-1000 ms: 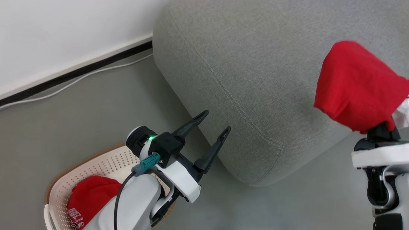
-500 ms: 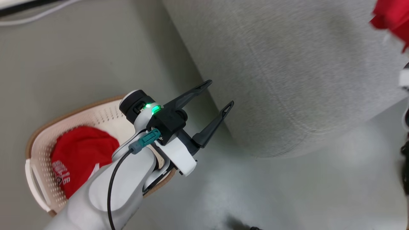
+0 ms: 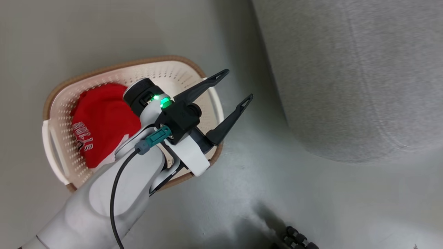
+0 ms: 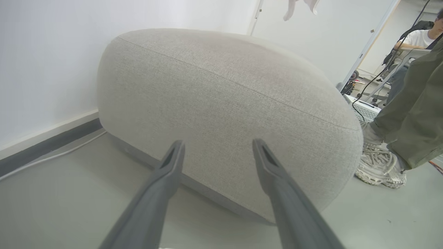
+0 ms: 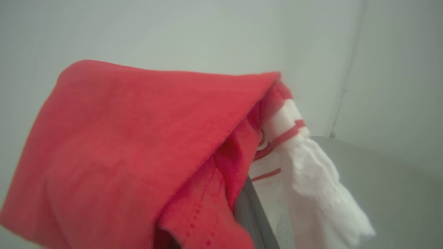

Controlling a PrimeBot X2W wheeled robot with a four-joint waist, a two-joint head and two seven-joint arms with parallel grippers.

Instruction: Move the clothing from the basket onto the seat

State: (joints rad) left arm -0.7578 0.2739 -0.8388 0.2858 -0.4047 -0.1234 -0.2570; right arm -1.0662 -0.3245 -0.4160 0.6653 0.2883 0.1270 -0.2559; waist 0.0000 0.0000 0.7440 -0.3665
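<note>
Grey floor (image 3: 311, 200) carries the basket (image 3: 104, 67), clothing (image 3: 100, 117) inside, left claw (image 3: 238, 84) splayed above.

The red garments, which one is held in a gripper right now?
The white-trimmed garment draped over the shut right gripper. The other, the lettered garment, lies in the basket.

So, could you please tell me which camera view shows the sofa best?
The left wrist view: the sofa appears there sharp, its rounded end and top seam clear. The head view catches a blurred corner. The right wrist view has a grey patch behind the red garment, possibly the sofa.
</note>
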